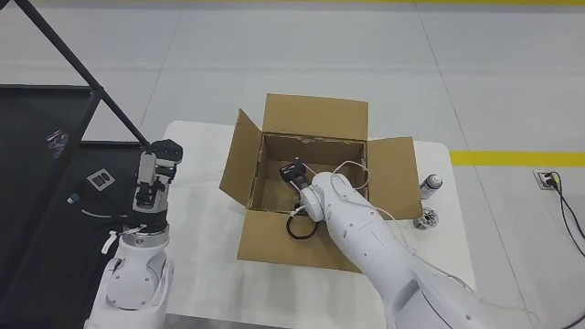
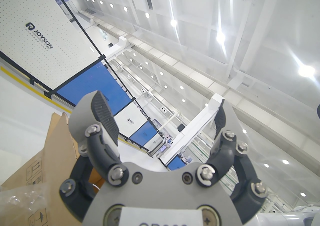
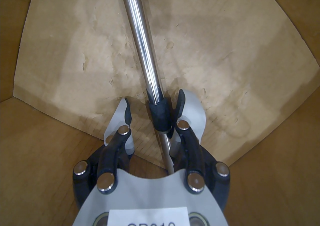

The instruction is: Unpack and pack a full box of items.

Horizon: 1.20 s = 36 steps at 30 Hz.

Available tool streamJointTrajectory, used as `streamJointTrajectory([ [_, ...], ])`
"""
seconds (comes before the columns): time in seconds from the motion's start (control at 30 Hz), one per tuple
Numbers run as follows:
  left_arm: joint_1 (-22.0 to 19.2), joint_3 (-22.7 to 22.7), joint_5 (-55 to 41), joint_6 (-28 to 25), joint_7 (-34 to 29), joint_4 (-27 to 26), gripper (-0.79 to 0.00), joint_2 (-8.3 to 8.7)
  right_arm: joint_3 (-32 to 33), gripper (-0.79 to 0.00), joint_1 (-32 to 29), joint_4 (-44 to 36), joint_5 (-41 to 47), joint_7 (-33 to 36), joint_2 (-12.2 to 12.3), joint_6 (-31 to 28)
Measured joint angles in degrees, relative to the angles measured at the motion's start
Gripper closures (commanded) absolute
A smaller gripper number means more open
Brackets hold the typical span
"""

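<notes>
An open cardboard box [image 1: 315, 114] stands on the white table [image 1: 196, 228], flaps folded out. My right gripper [image 1: 294, 172] is down inside it. In the right wrist view the right gripper [image 3: 153, 108] is open, its fingers on either side of a shiny metal rod [image 3: 140, 37] with a black collar [image 3: 160, 114]; the collar lies close to one pad [image 3: 180, 104]. The rod lies on the box's brown floor [image 3: 225, 49]. My left gripper [image 1: 164, 151] is held left of the box, pointing upward. It is open and empty [image 2: 162, 112], with a box flap [image 2: 50, 157] beside it.
A spray can [image 1: 430, 183] and a small metal piece [image 1: 426, 219] stand on the table right of the box. A black cable loop [image 1: 297, 228] and a white cable [image 1: 352, 169] lie at the box. A black rack [image 1: 55, 146] with small items stands at far left.
</notes>
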Motion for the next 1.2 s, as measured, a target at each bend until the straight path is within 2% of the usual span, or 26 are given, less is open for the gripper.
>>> streamJointTrajectory([
  [0.77,0.3,0.87,0.5,-0.47,0.57,-0.62,-0.785,0.22,2.61,0.0,0.3,-3.44,-2.17,1.41,1.98,0.35],
  [0.97,0.25,0.99,0.82,-0.14,0.87,-0.76,-0.785,0.27,4.13,0.0,0.84,-4.97,-1.73,2.76,3.07,-2.54],
  [1.2,-0.76,1.75,1.39,0.61,0.72,-0.64,-0.785,0.3,7.07,0.0,0.69,-9.1,-0.79,4.57,5.69,-9.3],
])
